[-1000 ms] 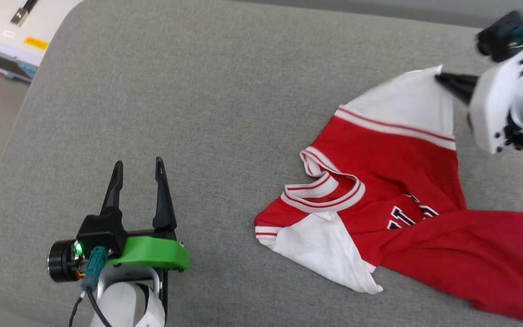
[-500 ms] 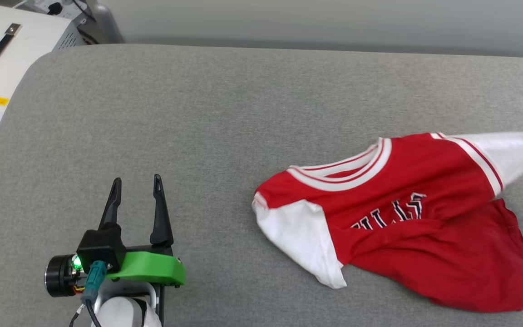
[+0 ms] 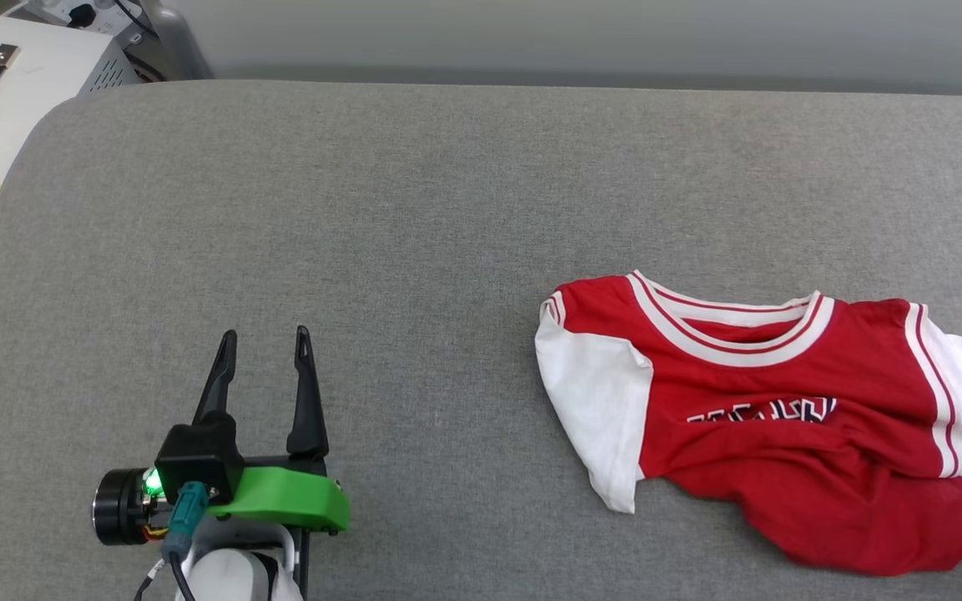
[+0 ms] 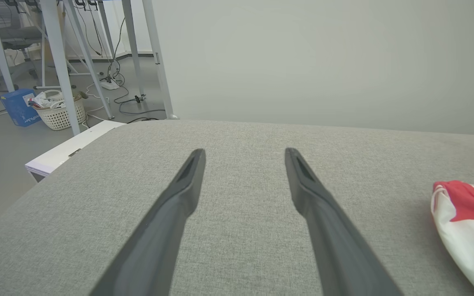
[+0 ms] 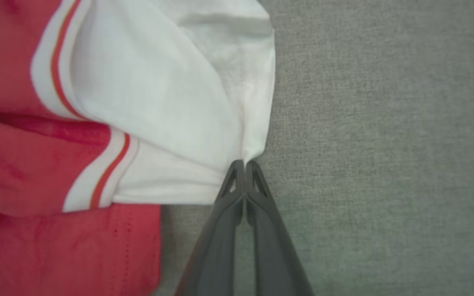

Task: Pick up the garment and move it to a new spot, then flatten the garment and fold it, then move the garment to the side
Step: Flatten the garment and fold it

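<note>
1. The garment (image 3: pixel 782 451) lies crumpled on the grey cushion (image 3: pixel 448 209), letters up, on the robot's right.
2. The right gripper (image 5: pixel 243 163) has its fingers pressed together, pinching the edge of the white sleeve (image 5: pixel 171 102).
3. The left gripper (image 3: pixel 265 334) is spread wide, well apart from the garment and holding nothing.

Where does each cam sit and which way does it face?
Head view: on the head, facing down at the grey cushion and garment; left jaws, open, lower left.
Left wrist view: on the left wrist, facing along the open left jaws over the cushion to a wall.
Right wrist view: on the right wrist, facing down at the white sleeve; right jaws shut on its edge.
All three share the garment.
</note>
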### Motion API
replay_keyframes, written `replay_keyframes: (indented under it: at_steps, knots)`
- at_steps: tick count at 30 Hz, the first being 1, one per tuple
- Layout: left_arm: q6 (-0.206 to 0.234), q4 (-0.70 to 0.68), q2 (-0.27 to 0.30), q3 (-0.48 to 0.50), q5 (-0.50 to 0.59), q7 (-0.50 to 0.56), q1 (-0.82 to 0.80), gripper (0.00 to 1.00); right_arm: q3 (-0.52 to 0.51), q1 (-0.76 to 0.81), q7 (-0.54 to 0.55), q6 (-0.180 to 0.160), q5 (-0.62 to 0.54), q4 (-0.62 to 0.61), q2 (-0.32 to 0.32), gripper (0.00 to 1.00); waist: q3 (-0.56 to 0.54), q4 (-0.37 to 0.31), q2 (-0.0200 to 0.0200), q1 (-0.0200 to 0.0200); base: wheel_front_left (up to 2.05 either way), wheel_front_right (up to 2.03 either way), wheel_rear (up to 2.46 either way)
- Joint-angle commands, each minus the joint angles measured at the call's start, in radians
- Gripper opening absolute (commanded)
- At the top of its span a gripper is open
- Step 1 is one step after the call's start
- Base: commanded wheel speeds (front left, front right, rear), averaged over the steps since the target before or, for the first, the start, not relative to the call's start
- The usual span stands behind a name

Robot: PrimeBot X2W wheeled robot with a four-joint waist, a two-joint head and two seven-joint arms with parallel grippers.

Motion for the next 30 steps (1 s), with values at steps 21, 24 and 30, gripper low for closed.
replay_keyframes:
  at_steps: [21, 24, 30]
  knots:
    - [-0.179, 0.045, 0.145, -0.250, -0.096, 0.190, -0.340, 1.00, -0.654, 0.127, -0.205, -0.001, -0.748, -0.330, 0.354, 1.00, -0.060, -0.044, -0.0001, 0.0000, 0.00, 0.00, 0.00]
    - [-0.179, 0.041, 0.202, -0.415, -0.238, 0.329, -0.446, 1.00, -0.698, 0.155, -0.161, -0.001, -0.821, -0.415, 0.417, 1.00, -0.048, -0.055, -0.0001, 0.0000, 0.00, 0.00, 0.00]
    - [-0.180, 0.037, 0.271, -0.773, -0.532, 0.693, -0.639, 1.00, -0.736, 0.190, -0.085, -0.001, -0.918, -0.546, 0.505, 1.00, -0.005, -0.086, -0.0001, 0.0000, 0.00, 0.00, 0.00]
